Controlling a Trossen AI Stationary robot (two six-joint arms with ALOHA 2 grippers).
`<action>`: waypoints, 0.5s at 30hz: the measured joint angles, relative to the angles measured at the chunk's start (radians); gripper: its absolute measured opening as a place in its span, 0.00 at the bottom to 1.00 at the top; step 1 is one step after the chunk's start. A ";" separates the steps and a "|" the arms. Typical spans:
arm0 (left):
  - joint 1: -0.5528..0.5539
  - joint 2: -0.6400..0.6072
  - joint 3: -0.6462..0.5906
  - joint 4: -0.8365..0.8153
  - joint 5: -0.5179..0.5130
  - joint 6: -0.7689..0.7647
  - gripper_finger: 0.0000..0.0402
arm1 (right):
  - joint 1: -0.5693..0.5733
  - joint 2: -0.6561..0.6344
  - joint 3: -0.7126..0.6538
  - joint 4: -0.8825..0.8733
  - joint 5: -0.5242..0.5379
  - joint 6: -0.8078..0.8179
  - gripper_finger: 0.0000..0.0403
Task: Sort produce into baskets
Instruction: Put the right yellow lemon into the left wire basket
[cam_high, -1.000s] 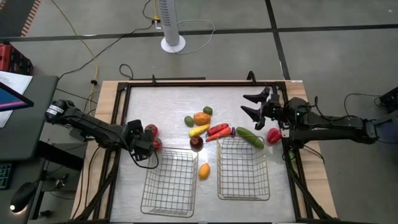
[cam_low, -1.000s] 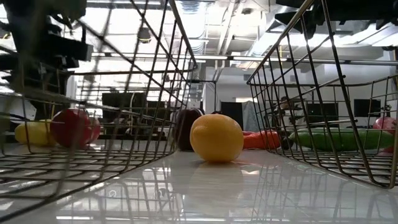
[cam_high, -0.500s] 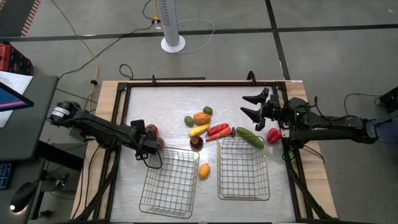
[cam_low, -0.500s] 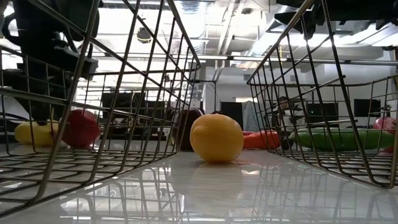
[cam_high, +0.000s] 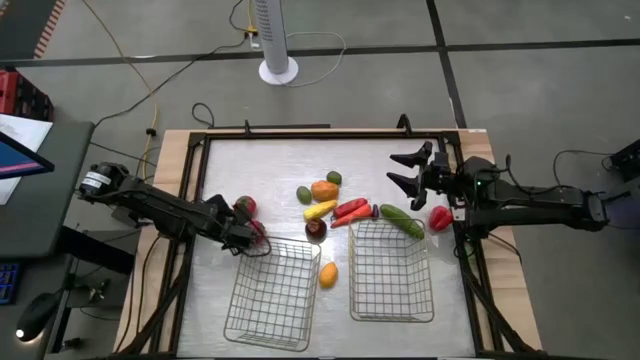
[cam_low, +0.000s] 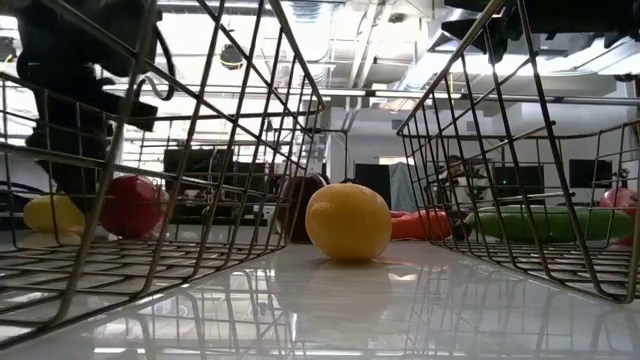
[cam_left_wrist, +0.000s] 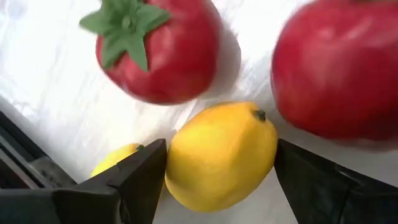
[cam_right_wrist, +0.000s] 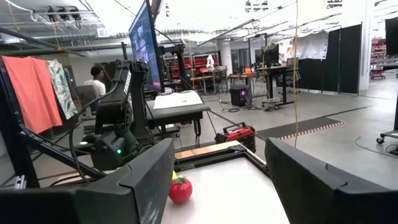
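Overhead, two wire baskets stood side by side near the front edge of the bench, the left basket (cam_high: 272, 296) and the right basket (cam_high: 391, 271), both holding nothing. One orange-yellow round piece (cam_high: 328, 274) lay on the bench between them, just beside the left basket's inner side.

Toward the middle of the bench sat a loose cluster: one small green round piece (cam_high: 333, 178), one orange piece (cam_high: 323, 190), one darker green piece (cam_high: 304, 194), one long yellow piece (cam_high: 319, 211), one red chili and one orange-red carrot lying close together, one maroon round piece (cam_high: 316, 229) and one long green cucumber (cam_high: 401, 220) at the right basket's far corner. One red piece (cam_high: 439, 217) lay near the bench's right edge.

The left gripper (cam_high: 244, 234) was low at the far left corner of the left basket. From its wrist, its two dark fingers (cam_left_wrist: 137, 174) stood parted on either side of one yellow lemon-shaped piece (cam_left_wrist: 220, 155), not visibly touching it. Two red pieces lay just beyond: a red tomato with a green stalk (cam_left_wrist: 157, 51) and a plain red round piece (cam_left_wrist: 336, 74). A second yellow piece (cam_left_wrist: 115, 162) showed partly behind one finger.

The right gripper (cam_high: 408, 172) hovered near the bench's far right corner with its jaws wide apart, holding nothing.
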 joint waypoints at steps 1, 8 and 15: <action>0.000 0.000 0.002 -0.001 0.000 -0.014 0.68 | 0.000 0.000 0.000 0.003 0.000 0.000 0.70; 0.023 0.002 0.002 -0.023 0.015 -0.040 0.63 | 0.001 0.000 0.000 0.009 -0.001 0.000 0.70; 0.055 0.002 0.002 -0.029 0.042 0.003 0.56 | 0.017 0.000 0.000 0.009 -0.001 -0.001 0.70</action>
